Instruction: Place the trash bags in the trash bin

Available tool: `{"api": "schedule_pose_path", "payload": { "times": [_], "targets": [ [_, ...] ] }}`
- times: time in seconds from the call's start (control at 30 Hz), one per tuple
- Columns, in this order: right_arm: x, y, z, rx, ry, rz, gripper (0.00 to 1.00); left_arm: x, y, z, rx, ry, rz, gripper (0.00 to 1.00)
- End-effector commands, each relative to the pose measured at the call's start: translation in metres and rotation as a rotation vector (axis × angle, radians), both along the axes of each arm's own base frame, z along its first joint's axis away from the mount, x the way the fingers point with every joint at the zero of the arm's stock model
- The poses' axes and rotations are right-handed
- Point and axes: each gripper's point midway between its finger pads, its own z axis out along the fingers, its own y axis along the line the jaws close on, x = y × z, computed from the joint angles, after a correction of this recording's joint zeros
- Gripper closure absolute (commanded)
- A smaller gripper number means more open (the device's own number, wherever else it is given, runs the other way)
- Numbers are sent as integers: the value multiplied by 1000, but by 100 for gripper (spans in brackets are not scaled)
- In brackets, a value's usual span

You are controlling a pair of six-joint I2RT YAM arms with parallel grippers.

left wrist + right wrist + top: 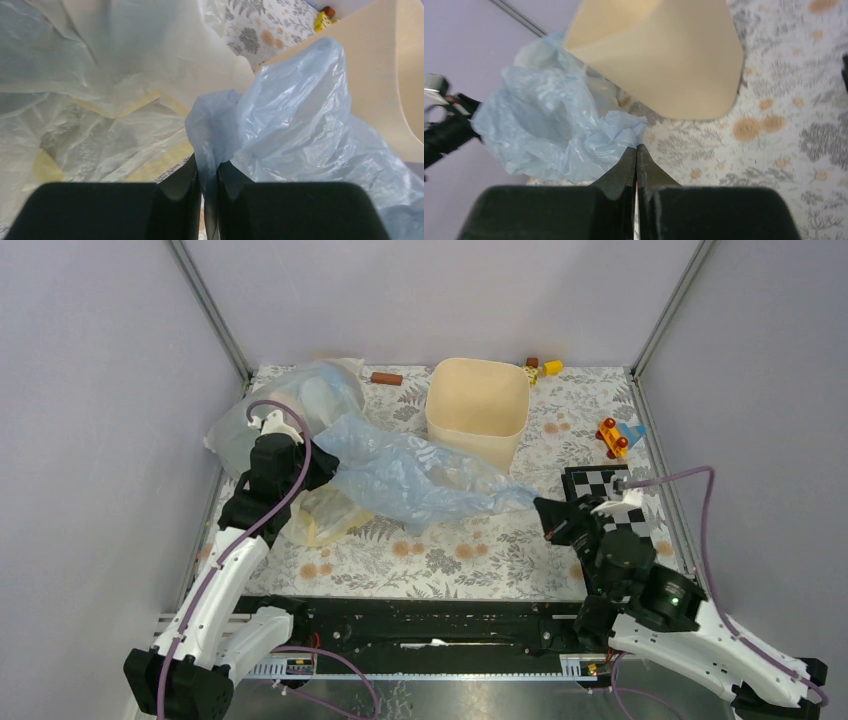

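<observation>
Lilac walls [100, 390] closed in a floral tabletop [470, 560]. From above, the trash bags [420, 475] lay stretched across the middle, just before the upright trash bin [478, 405] by the far edge. The left wrist view showed the left gripper [209, 167] pinching bunched blue film. The right wrist view showed the right gripper [636, 150], its 2 fingers pressed together at the film's tip; I couldn't tell whether it had caught any.

Crinkled pale blue trash bag [420, 475] lies stretched across mid-frame, its left end pinched in my left gripper [209, 170]. Cream trash bin [478, 405] stands upright just behind, upper centre.
</observation>
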Motion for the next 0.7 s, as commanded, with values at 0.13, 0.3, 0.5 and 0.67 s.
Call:
{"api": "schedule_pose_path", "payload": {
  "times": [0.13, 0.3, 0.5, 0.67],
  "targets": [
    [-8, -46, 139, -47, -233, -52, 100, 2, -27, 12, -77, -53, -137, 81],
    [-9, -36, 180, -71, -293, 2, 100, -7, -50, -11, -149, -10, -261, 34],
    [3, 18, 174, -150, -261, 140, 100, -17, -56, -22, -164, -2, -314, 6],
    [5, 47, 155, -187, -241, 231, 100, -28, -58, -18, -148, -4, -361, 4]
  ]
}}
